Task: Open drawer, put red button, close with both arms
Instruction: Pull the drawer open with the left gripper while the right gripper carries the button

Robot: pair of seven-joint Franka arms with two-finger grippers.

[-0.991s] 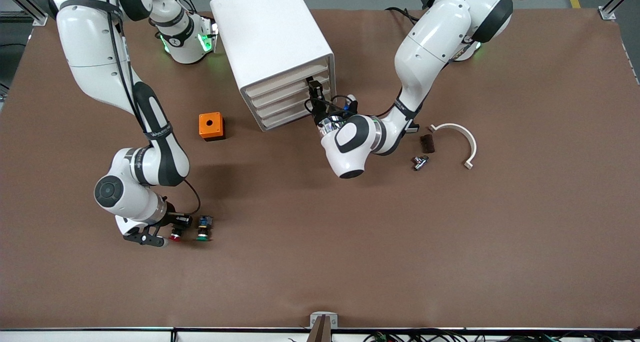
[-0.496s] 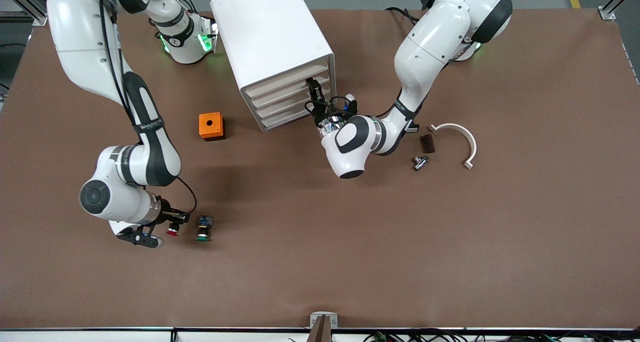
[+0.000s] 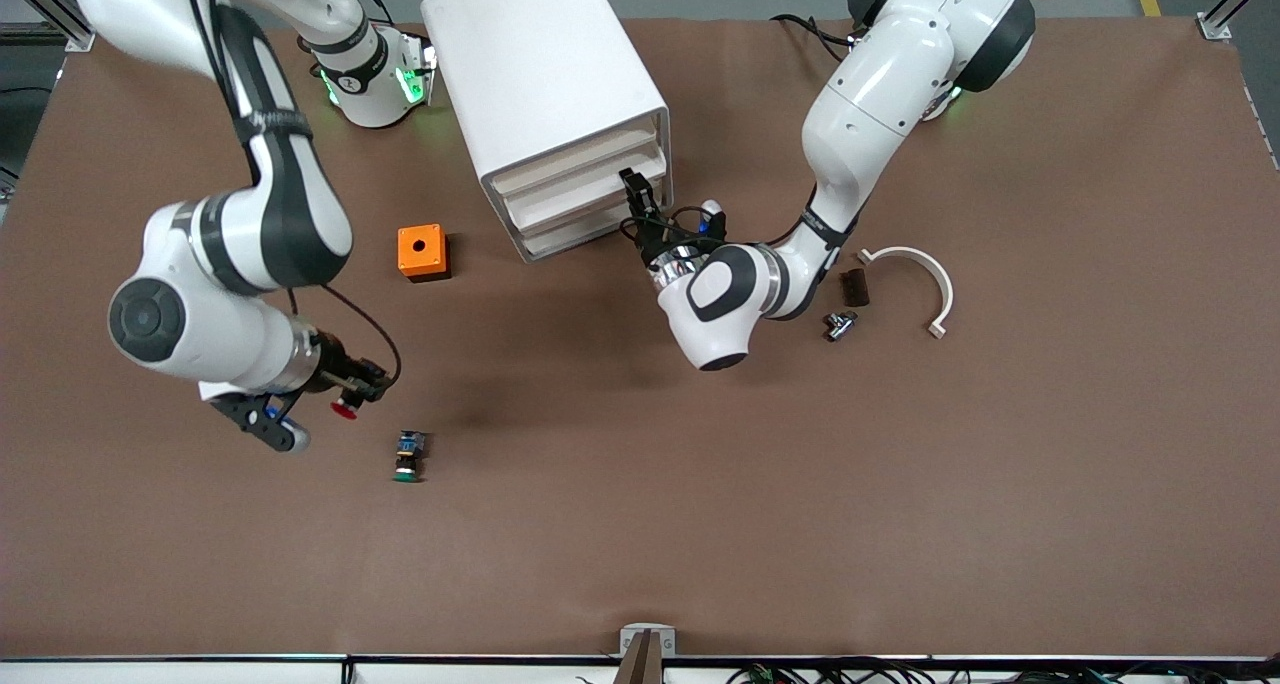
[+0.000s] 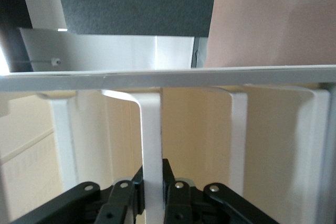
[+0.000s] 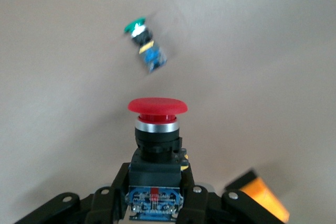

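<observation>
My right gripper (image 3: 350,389) is shut on the red button (image 3: 346,407) and holds it in the air above the table, over the spot beside the green-capped switch (image 3: 407,457). In the right wrist view the red button (image 5: 157,129) sits between my fingers, red cap outward. My left gripper (image 3: 634,188) is shut on the handle (image 4: 152,145) of a drawer (image 3: 570,186) of the white drawer cabinet (image 3: 545,94). That drawer stands out a little from the cabinet front.
An orange box with a hole (image 3: 422,252) lies beside the cabinet toward the right arm's end. A white curved bracket (image 3: 915,279), a dark block (image 3: 854,286) and a small metal part (image 3: 838,324) lie toward the left arm's end.
My right gripper has lifted the red button off the table, away from the green switch. My left gripper has pulled the drawer handle slightly outward.
</observation>
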